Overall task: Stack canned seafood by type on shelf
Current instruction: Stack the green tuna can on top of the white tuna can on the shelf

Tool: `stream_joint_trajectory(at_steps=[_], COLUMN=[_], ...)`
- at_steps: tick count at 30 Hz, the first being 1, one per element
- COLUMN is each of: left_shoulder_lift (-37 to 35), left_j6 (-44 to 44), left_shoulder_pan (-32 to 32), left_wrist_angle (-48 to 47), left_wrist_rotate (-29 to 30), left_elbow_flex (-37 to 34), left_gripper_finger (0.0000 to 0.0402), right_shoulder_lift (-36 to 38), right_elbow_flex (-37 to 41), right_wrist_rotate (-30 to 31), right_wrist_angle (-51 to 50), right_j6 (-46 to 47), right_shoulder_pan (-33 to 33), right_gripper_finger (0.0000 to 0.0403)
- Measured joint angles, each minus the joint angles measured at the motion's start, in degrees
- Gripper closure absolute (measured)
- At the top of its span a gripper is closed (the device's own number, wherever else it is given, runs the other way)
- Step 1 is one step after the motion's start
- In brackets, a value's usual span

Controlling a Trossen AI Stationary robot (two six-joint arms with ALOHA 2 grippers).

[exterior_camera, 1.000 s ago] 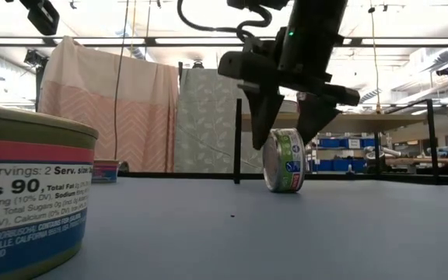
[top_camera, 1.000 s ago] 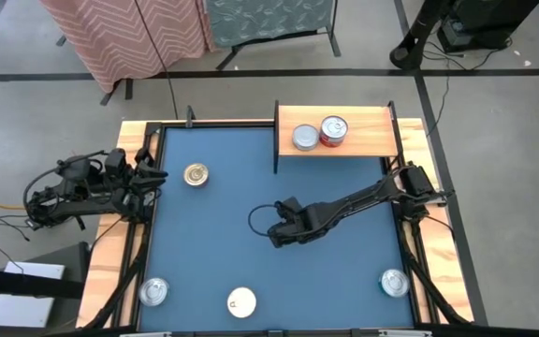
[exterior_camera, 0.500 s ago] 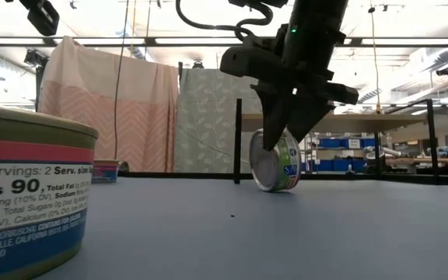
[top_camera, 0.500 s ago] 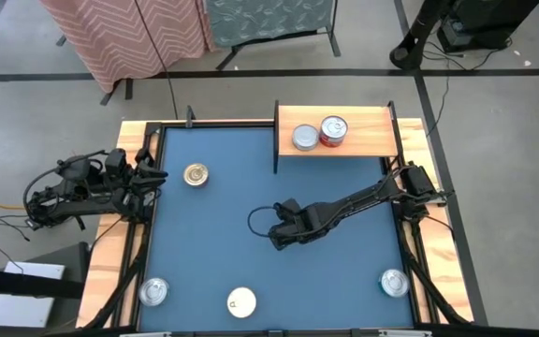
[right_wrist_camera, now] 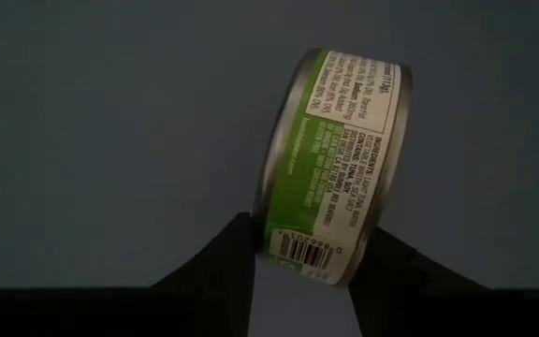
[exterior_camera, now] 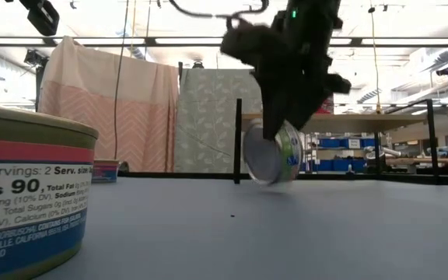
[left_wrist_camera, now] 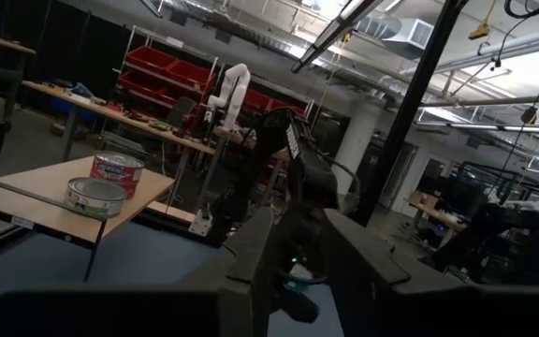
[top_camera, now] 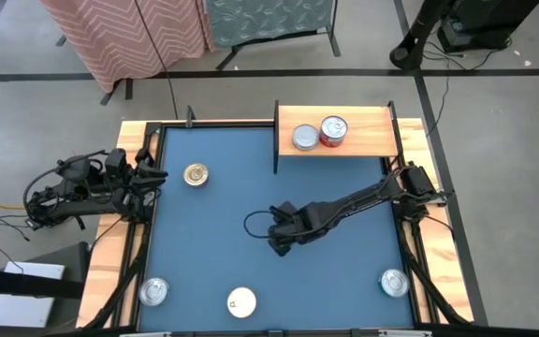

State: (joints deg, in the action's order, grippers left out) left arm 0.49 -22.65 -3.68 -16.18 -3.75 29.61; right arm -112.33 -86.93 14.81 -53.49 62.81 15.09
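My right gripper (top_camera: 284, 239) hangs over the middle of the blue table, shut on a green-labelled tin of canned seafood (right_wrist_camera: 335, 159) that stands on edge. The shelf (top_camera: 368, 140), a light-wood plank at the far right, carries a silver-lidded tin (top_camera: 304, 138) and a red-sided tin (top_camera: 333, 130) resting on their bases. Loose tins sit flat on the table: a gold one (top_camera: 195, 174), a white one (top_camera: 241, 301), and silver ones (top_camera: 153, 291) (top_camera: 394, 282). My left gripper (top_camera: 152, 178) waits at the table's left edge, its fingers a little apart and holding nothing. My right gripper pinches the tin across its two flat ends (right_wrist_camera: 262, 220), one finger (right_wrist_camera: 237, 253) on each end. The fingers come steeply from above, near the tin's upper rim. The tin (exterior_camera: 274, 152) hangs on edge, tilted, its silver end facing the table's near side, just off the table.
A large tin (exterior_camera: 29, 202) stands right in front of the low camera. The shelf's dark uprights (top_camera: 276, 136) rise at its ends. Wooden rails (top_camera: 110, 253) border the table. Bare blue surface (top_camera: 223, 234) lies around the right gripper.
My right gripper stood open astride the tin on edge, then shut on its two flat ends. It has since rolled its wrist and risen slightly, so the tin has tipped and left the table. The left arm kept still.
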Motion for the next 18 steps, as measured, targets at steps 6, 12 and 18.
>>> stream_joint_trajectory(at_steps=[6, 12, 18], left_shoulder_lift=[0.0, 0.0, 0.0], left_j6=[0.0, 0.0, 0.0], left_shoulder_pan=[0.0, 0.0, 0.0], left_wrist_angle=[0.0, 0.0, 0.0], left_wrist_rotate=[0.0, 0.0, 0.0], left_elbow_flex=[0.0, 0.0, 0.0], left_gripper_finger=[0.0307, 0.0307, 0.0307], right_shoulder_lift=[0.0, 0.0, 0.0], right_elbow_flex=[-7.8, -17.1, -25.5], right_wrist_rotate=[2.2, 4.5, 4.9], right_wrist_angle=[-8.3, -17.2, -26.8], right_j6=[-4.9, -11.1, -16.7], right_shoulder_pan=[-0.2, 0.1, 0.6], right_gripper_finger=[0.0261, 0.0261, 0.0261])
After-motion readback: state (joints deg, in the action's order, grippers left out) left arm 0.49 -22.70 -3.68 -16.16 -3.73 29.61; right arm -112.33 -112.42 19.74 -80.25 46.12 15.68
